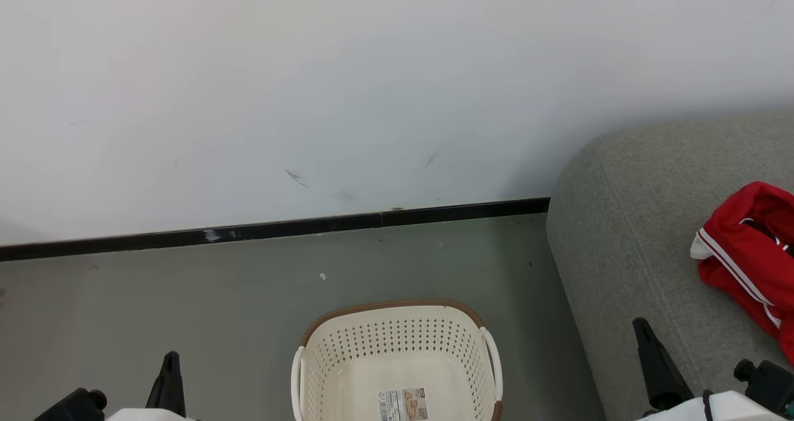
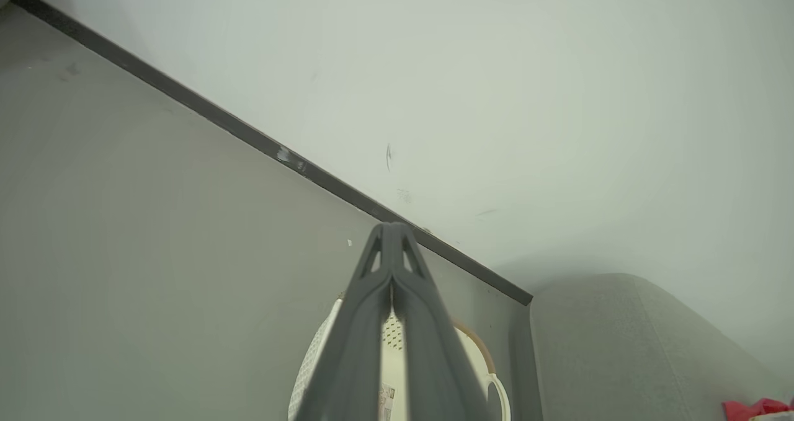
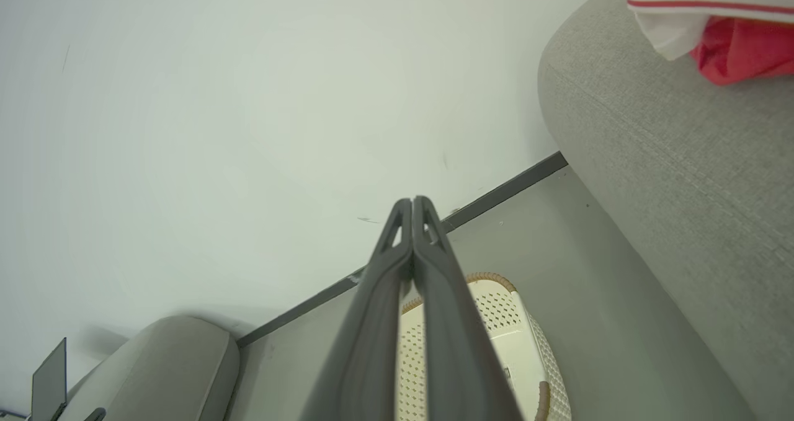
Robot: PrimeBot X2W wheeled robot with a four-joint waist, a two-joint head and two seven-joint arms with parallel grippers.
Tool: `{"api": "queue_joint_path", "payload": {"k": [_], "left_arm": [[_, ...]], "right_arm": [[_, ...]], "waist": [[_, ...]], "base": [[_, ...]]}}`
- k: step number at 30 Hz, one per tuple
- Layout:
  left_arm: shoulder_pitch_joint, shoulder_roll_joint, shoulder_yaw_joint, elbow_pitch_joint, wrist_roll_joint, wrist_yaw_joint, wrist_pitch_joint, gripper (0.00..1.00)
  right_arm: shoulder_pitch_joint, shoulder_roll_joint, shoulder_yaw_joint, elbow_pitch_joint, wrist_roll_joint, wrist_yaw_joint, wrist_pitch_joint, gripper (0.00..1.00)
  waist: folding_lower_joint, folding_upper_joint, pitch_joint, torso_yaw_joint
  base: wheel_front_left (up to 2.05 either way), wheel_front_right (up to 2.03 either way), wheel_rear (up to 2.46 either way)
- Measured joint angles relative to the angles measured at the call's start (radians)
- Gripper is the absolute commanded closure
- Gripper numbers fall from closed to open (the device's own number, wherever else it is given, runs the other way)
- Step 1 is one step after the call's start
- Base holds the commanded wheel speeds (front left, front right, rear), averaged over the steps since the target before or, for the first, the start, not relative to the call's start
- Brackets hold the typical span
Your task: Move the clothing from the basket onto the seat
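The cream basket point(image 1: 397, 353) stands on the floor at the bottom centre of the head view, with only a label sticker point(image 1: 403, 405) inside it. Red clothing point(image 1: 747, 257) with white stripes lies bunched on the grey seat point(image 1: 626, 241) at the right. My left gripper point(image 1: 170, 359) sits at the lower left, shut and holding nothing, left of the basket. My right gripper point(image 1: 640, 328) is at the lower right over the seat's front edge, also shut and holding nothing. In the wrist views both pairs of fingers press together, the left gripper point(image 2: 392, 226) and the right gripper point(image 3: 412, 201) each to one side of the basket point(image 2: 477, 346) point(image 3: 515, 322).
A white wall point(image 1: 310, 98) with a black skirting strip point(image 1: 279, 227) runs behind the basket. Bare grey floor point(image 1: 155, 297) spreads left of the basket. In the right wrist view, another grey cushion point(image 3: 167, 365) sits by the wall at lower left.
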Motion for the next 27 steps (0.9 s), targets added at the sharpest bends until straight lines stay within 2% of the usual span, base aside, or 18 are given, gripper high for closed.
{"api": "queue_joint_path", "payload": {"k": [5, 19, 27], "left_arm": [[-0.011, -0.008, 0.015, 0.0, -0.057, -0.013, 0.021, 1.0], [-0.02, -0.024, 0.054, 0.007, -0.21, -0.063, 0.069, 1.0], [-0.036, -0.033, 0.076, 0.012, -0.3, -0.094, 0.096, 1.0]], "right_arm": [[-0.013, -0.01, -0.001, 0.012, 0.085, 0.0, 0.018, 1.0], [-0.056, -0.03, -0.002, 0.048, 0.322, 0.0, 0.059, 1.0], [-0.062, -0.039, -0.001, 0.074, 0.454, 0.0, 0.08, 1.0]], "waist": [[-0.0003, 0.0, 0.001, 0.003], [-0.0061, 0.0, 0.008, 0.011], [-0.0077, 0.0, 0.013, 0.016]], "base": [[0.0, 0.0, 0.0], [0.0, 0.0, 0.0], [0.0, 0.0, 0.0]]}}
